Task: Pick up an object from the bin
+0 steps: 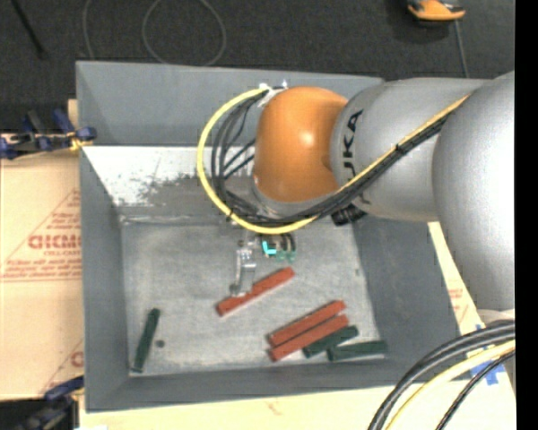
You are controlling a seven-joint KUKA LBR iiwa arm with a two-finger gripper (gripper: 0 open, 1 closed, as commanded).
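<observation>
My gripper (246,276) reaches down under the orange wrist cover into the middle of the bin. Its metal finger stands right at a long red-brown stick (255,293) that lies slanted on the bin floor, at the stick's left half. Whether the finger touches the stick or what the second finger does is hidden. To the lower right lie two more red-brown sticks (307,329) side by side, with two dark green sticks beside them.
A single dark green stick (145,339) lies near the bin's lower left corner. The arm and its cables cover the bin's upper right part.
</observation>
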